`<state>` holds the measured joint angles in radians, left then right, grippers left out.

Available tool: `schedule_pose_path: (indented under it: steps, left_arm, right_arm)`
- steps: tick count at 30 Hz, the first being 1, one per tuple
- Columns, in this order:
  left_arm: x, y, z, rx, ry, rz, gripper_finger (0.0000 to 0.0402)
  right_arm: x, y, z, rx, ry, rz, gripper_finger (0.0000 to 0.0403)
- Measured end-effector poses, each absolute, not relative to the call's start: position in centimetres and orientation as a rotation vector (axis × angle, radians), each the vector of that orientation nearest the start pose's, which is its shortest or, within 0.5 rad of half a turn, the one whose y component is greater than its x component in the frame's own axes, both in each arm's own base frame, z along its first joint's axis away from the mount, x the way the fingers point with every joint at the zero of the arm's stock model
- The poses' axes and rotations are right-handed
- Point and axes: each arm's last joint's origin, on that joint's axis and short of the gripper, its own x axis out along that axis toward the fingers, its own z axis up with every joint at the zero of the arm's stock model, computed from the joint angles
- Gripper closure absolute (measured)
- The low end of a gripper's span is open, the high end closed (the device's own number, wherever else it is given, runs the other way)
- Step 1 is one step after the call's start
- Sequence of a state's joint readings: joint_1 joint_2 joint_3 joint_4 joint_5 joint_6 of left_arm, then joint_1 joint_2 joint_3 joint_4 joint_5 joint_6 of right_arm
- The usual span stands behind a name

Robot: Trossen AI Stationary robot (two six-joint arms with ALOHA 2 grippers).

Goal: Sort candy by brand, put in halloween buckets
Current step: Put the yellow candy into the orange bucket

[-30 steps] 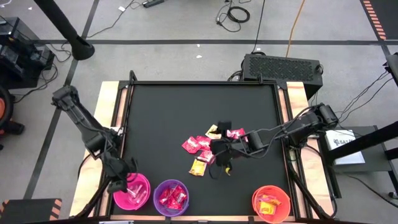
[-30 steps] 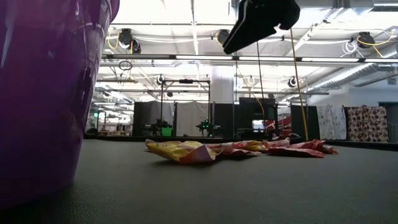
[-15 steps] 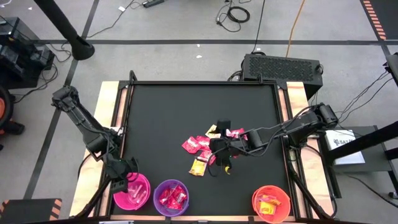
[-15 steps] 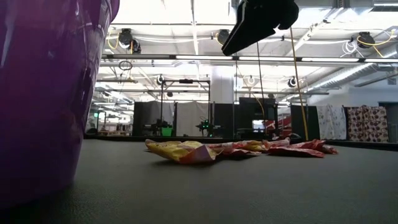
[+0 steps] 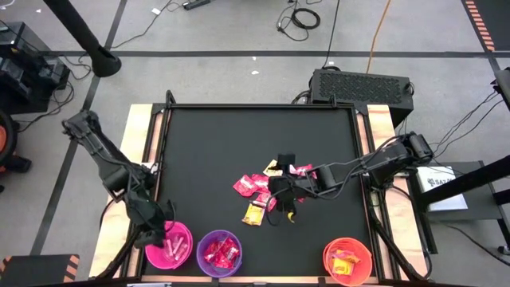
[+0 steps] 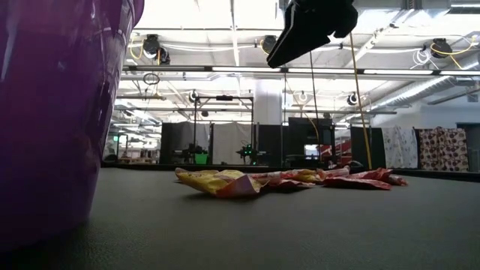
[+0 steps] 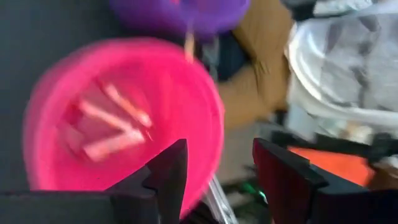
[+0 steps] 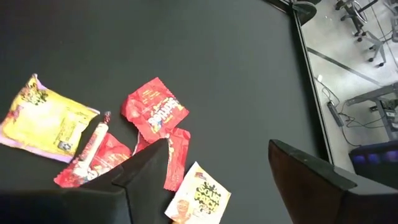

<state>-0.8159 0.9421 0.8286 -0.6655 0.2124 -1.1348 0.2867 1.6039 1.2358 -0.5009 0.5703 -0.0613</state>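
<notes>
- Pink bucket point(image 5: 170, 245) at the table's front-left corner sits under the left gripper point(image 5: 148, 232); the candy pile point(image 5: 267, 191) lies mid-table beneath the right gripper point(image 5: 280, 199).
- Low view: the purple bucket point(image 6: 52, 112), the pile and a black gripper above it.
- Left wrist view: jaws parted, empty, pale packets point(image 7: 112, 121) inside; a drop looks done.
- Right wrist view: jaws spread above a red packet point(image 8: 152, 112); lowering comes next.

Both arms are dark, near-black, built of slim links with chunky rounded joints, and thin black cables run along them. The left hand point(image 7: 214, 180) has two broad, wedge-shaped black fingers; the right hand point(image 8: 214, 180) has matching matte, angular ones.
</notes>
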Motion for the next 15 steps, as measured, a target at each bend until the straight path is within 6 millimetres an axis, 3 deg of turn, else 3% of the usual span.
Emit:
schedule_pose_path:
  steps: [8,11,15]
  left_arm:
    - [12.8,-10.3,33.1,-0.32,0.817,-0.043,0.0213]
    - [13.4,-9.4,33.8,-0.141,0.651,0.102,0.0213]
    - [14.3,-8.5,33.9,0.03,0.516,0.312,0.0213]
  right_arm:
    - [32.8,7.1,26.1,-0.364,0.866,-0.186,0.0182]
    - [32.9,6.2,25.7,-0.349,0.891,-0.215,0.02]
    - [32.6,5.0,23.5,-0.333,0.925,-0.24,0.0219]
